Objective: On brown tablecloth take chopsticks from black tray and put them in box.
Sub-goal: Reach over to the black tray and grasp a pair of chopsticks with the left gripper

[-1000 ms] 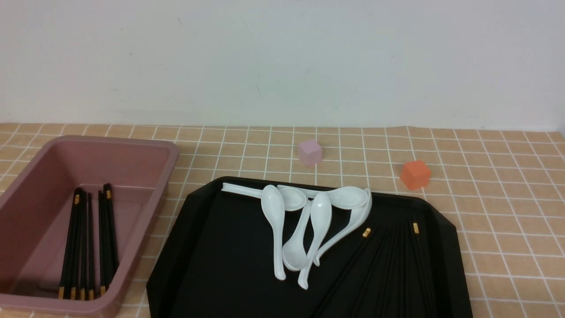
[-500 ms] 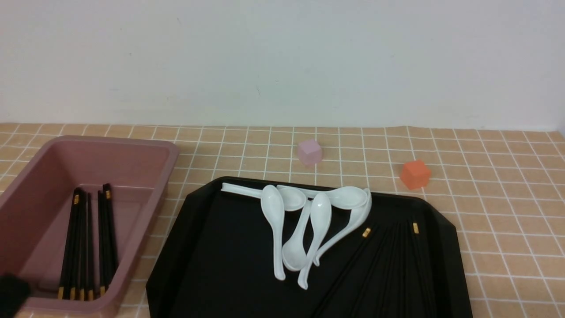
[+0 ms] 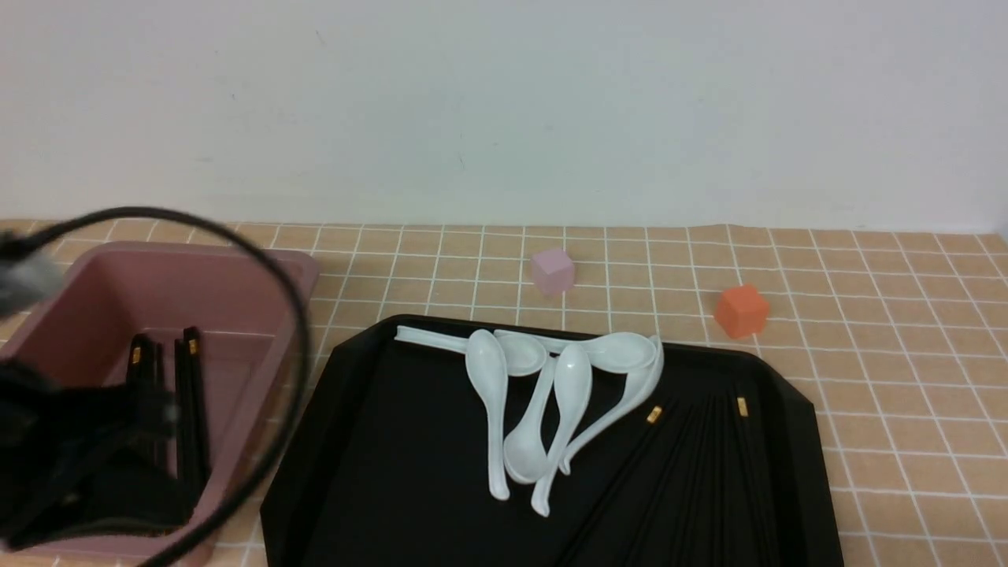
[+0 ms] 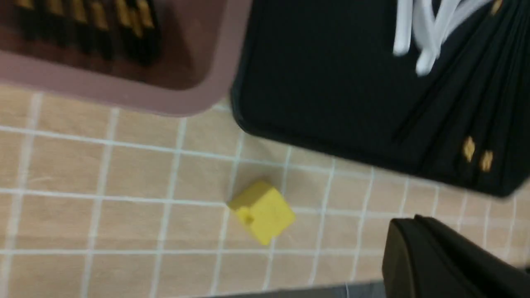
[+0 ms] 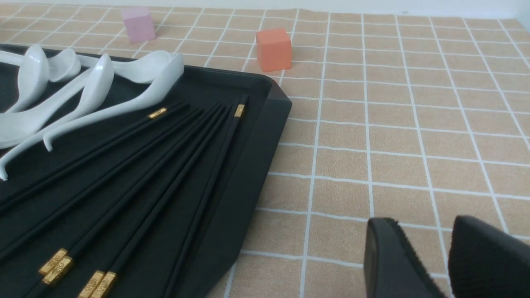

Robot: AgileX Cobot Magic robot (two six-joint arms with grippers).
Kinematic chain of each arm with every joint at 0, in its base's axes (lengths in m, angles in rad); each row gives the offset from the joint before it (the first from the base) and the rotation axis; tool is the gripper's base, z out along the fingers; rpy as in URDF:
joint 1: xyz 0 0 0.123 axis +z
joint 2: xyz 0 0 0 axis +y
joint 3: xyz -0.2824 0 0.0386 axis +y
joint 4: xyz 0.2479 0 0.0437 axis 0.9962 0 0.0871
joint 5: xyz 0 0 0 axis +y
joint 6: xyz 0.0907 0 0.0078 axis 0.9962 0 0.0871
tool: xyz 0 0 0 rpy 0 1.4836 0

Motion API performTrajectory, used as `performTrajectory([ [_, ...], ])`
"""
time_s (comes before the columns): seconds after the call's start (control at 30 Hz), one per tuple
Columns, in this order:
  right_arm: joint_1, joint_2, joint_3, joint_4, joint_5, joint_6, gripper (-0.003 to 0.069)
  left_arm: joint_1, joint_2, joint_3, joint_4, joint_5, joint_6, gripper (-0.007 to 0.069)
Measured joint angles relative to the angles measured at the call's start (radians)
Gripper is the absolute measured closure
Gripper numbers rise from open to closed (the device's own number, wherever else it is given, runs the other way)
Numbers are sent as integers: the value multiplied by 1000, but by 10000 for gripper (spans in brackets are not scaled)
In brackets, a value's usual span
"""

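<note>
Two groups of chopsticks [image 3: 685,480] appear in the front view. One fans over the right part of the black tray [image 3: 378,441]. The other, a stored bundle [image 3: 191,394], lies lengthwise in the box [image 3: 197,260] at the left, presumably because only the long axis takes their length. White spoons [image 3: 551,394] heap at the tray's far side, just beside the fan's far ends. The left gripper [image 3: 79,465] is a dark blur over the box's near end, trailing a looped cable [image 3: 264,260]. A pink cube [image 3: 552,271] and an orange cube [image 3: 740,311] stand on the brown tablecloth [image 3: 906,354] beyond the tray.

The left wrist view looks down on the near corners of box and tray, with a yellow cube [image 4: 263,211] on the cloth before them. The jaws are closed, and no stick shows between them.

The right wrist view shows the fan clearly: sticks spread nearward, gold bands at both ends, so the pairs likely lie head to tail. The right gripper [image 5: 447,256] hangs over bare cloth right of the tray, its fingers part open and empty. The splayed near ends probably offer the easier pinch.
</note>
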Motion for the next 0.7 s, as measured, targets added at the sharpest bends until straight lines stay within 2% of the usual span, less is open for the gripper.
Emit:
performTrajectory([
  [0.07,0,0,0,0,0,0,419,-86,65,-17,-40,-11,25,637],
  [0.17,0,0,0,0,0,0,419,-239,137,-62,-15,-45,-19,637],
  [0.3,0,0,0,0,0,0,419,-449,283,-185,145,-51,-168,637],
  [0.4,0,0,0,0,0,0,419,-553,397,-292,250,-67,-219,637],
  [0.53,0,0,0,0,0,0,419,-639,557,-431,321,-83,-233,617],
  [0.7,0,0,0,0,0,0,419,-678,792,-629,334,-51,-208,513],
])
